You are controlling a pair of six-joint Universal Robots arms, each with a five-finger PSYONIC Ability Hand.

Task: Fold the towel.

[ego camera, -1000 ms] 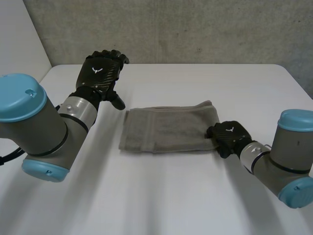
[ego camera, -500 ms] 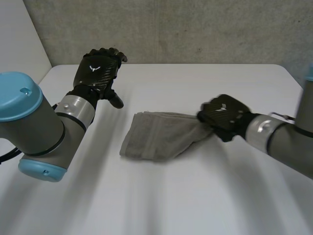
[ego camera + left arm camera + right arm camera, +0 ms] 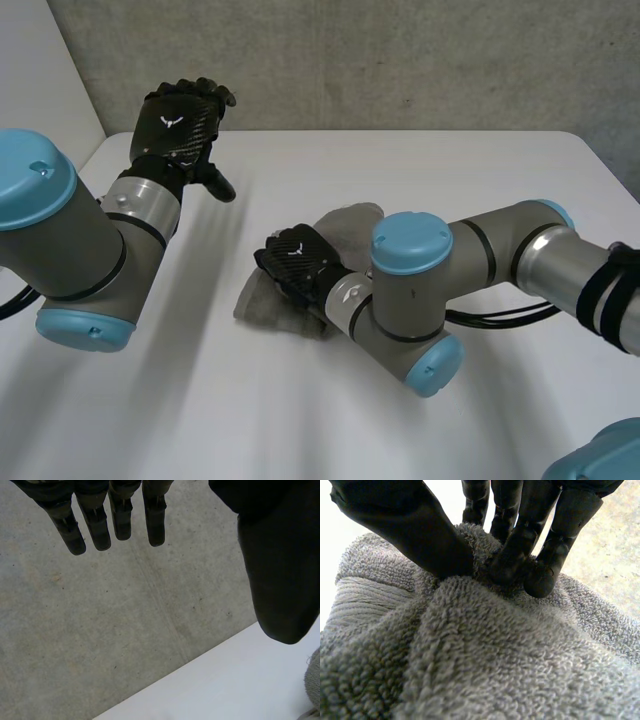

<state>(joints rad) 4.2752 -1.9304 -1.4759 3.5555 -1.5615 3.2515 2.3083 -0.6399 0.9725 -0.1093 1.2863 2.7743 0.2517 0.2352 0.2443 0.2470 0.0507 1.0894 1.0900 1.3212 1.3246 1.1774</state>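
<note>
A grey towel point(image 3: 345, 225) lies bunched on the white table point(image 3: 480, 190) in the head view, most of it under my right arm. My right hand point(image 3: 300, 265) sits over the towel's left end, shut on a fold of it. The right wrist view shows thumb and fingers point(image 3: 512, 555) pinching the grey terry cloth point(image 3: 470, 650) between them. My left hand point(image 3: 180, 125) hangs raised over the table's far left corner, open and holding nothing. Its fingers point(image 3: 115, 520) hang straight in the left wrist view, with a bit of the towel point(image 3: 314, 680) beside the thumb.
A grey concrete wall point(image 3: 400, 60) stands behind the table's far edge. My right arm point(image 3: 470, 270) reaches across the middle of the table from the right. Bare white table lies in front of the towel and to the right.
My right hand has carried the towel's right end up and over to the left, doubling the towel over itself. My left hand has drifted a little back and left, staying open.
</note>
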